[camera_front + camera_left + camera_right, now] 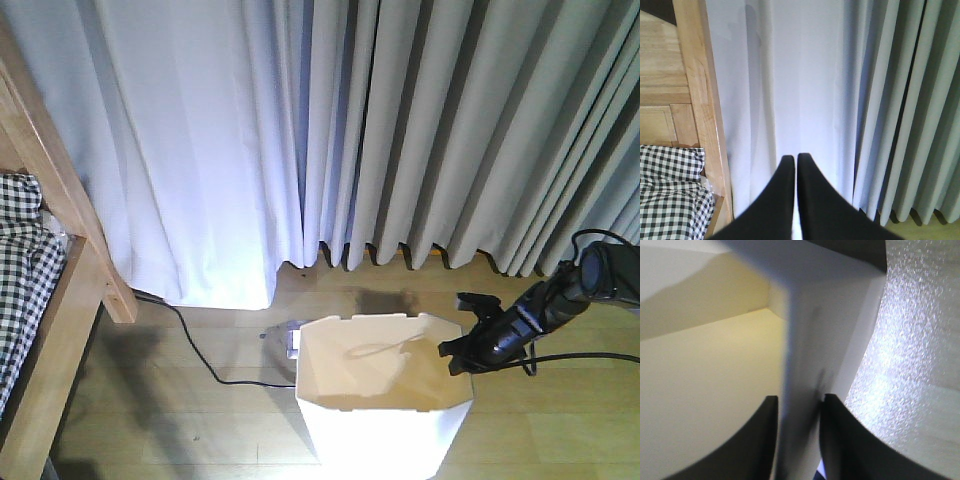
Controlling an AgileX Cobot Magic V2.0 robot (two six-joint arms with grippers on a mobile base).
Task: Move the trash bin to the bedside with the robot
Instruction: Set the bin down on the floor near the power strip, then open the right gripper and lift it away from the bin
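The white trash bin (380, 420) with a chamfered rim and cream inside stands on the wooden floor at bottom centre. My right gripper (458, 350), on a black arm from the right, is shut on the bin's right rim; in the right wrist view the rim wall (805, 365) sits between the two black fingers (840, 440), gripper (799, 405). The bed, with a light wooden frame (60, 190) and checkered bedding (25, 270), is at the far left. My left gripper (791, 160) is shut and empty, pointing at the curtain beside the bed frame (705, 100).
Grey-white curtains (350, 130) hang across the whole back, down to the floor. A black cable (200, 350) runs over the floor from the bed towards the bin. A black cable (590, 357) trails from the right arm.
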